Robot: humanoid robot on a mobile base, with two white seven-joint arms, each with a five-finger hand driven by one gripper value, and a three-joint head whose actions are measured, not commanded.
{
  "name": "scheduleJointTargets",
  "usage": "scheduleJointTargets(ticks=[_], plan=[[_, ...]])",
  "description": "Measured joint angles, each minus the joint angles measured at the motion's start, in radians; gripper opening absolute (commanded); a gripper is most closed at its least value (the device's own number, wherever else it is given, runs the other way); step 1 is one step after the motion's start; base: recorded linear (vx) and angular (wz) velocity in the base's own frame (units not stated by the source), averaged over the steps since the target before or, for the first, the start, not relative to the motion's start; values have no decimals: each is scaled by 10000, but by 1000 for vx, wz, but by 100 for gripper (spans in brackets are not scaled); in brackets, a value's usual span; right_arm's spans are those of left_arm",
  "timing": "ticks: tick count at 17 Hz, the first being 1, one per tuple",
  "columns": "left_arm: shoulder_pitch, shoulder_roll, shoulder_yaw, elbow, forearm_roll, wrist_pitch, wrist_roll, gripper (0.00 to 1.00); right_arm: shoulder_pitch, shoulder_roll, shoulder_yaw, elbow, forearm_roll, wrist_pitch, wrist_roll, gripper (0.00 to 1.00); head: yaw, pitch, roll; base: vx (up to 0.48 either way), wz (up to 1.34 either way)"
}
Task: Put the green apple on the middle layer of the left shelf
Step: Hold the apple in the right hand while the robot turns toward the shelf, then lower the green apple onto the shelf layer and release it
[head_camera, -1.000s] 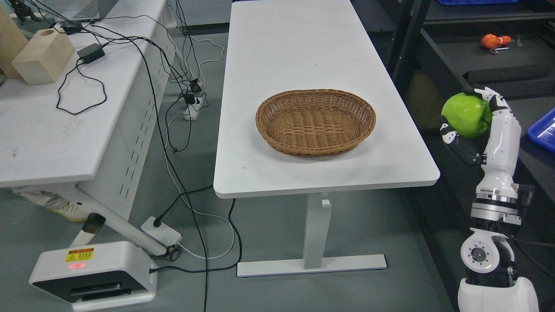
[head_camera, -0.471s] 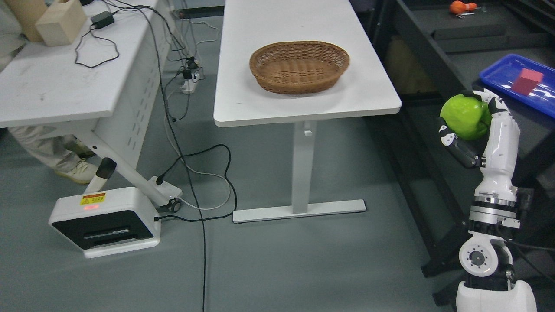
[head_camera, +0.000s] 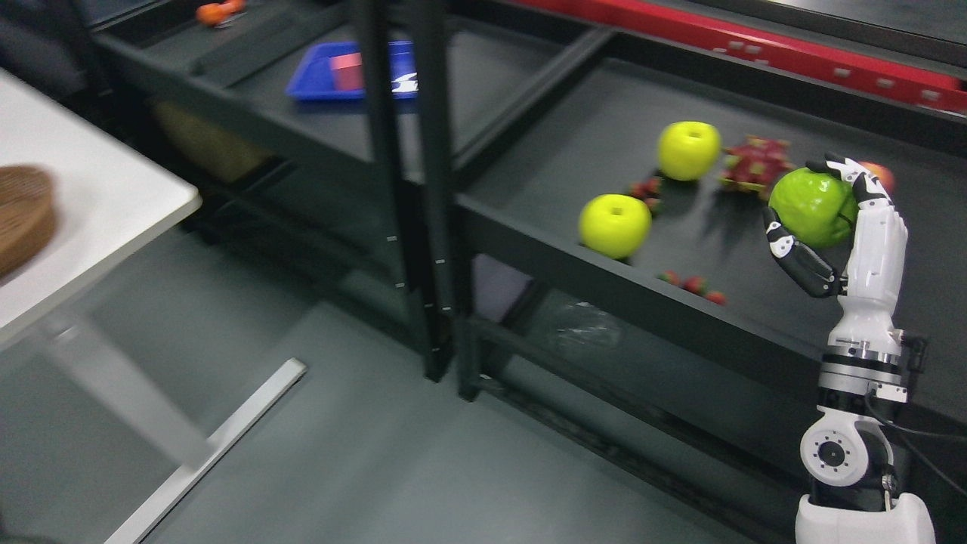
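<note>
My right hand [head_camera: 820, 215] is raised at the right edge of the head view, its fingers curled around a green apple [head_camera: 810, 207]. The apple is held up in front of a black shelf unit's right bay [head_camera: 604, 143]. The left bay [head_camera: 249, 113] of the black shelves lies beyond the upright posts [head_camera: 408, 189]. My left arm does not show.
Two yellow-green apples [head_camera: 614, 224] [head_camera: 687, 149], a red dragon fruit [head_camera: 755, 162] and small red fruits [head_camera: 691, 285] lie on the right bay. A blue tray [head_camera: 325, 72] with a red block [head_camera: 347, 69] and an orange object [head_camera: 215, 11] sit on the left bay. A white table [head_camera: 98, 227] with a wicker basket [head_camera: 19, 215] stands at left.
The whole picture has swung right: the camera turned from the white table toward the black shelves. My right hand keeps the same raised hold on the green apple.
</note>
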Motion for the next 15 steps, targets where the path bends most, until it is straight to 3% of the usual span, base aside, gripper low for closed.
scheduleJointTargets(ticks=[5, 15], plan=[[10, 0, 0, 1, 0, -2, -2, 100, 59, 13, -9, -19, 0, 22, 45, 0, 0, -3, 0, 110, -820], [7, 0, 0, 2, 0, -2, -1, 100, 156, 21, -13, -34, 0, 40, 92, 0, 0, -3, 0, 322, 7]])
